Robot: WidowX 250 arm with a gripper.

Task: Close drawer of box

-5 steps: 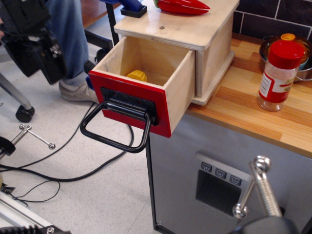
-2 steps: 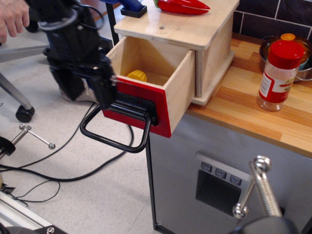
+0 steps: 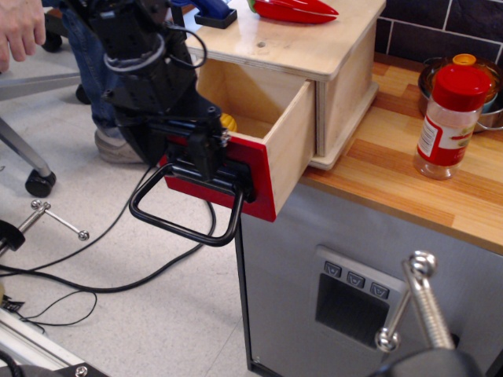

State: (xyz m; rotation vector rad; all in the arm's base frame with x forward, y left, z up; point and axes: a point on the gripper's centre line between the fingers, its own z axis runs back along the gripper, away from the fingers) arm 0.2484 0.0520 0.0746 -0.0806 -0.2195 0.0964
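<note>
The light plywood box [image 3: 314,47] stands on the wooden counter's left end. Its drawer [image 3: 287,133] is pulled well out over the edge, with the red front panel [image 3: 259,177] facing down-left and the black loop handle [image 3: 185,224] hanging below. A yellow object [image 3: 229,122] lies inside the drawer, mostly hidden. My black gripper [image 3: 208,153] is against the left part of the red panel, just above the handle, with its fingers together and nothing held. The arm covers the drawer's left wall.
A red pepper [image 3: 292,9] and a blue object [image 3: 214,11] lie on the box top. A red-capped spice bottle [image 3: 452,118] and a metal bowl [image 3: 491,110] stand to the right. Grey cabinet [image 3: 314,259] below. A person's hand [image 3: 20,27], chair wheel [image 3: 39,182] and cables [image 3: 102,259] are at left.
My arm has swung in from the far left to the drawer front and now touches the red panel. The drawer has not visibly moved.
</note>
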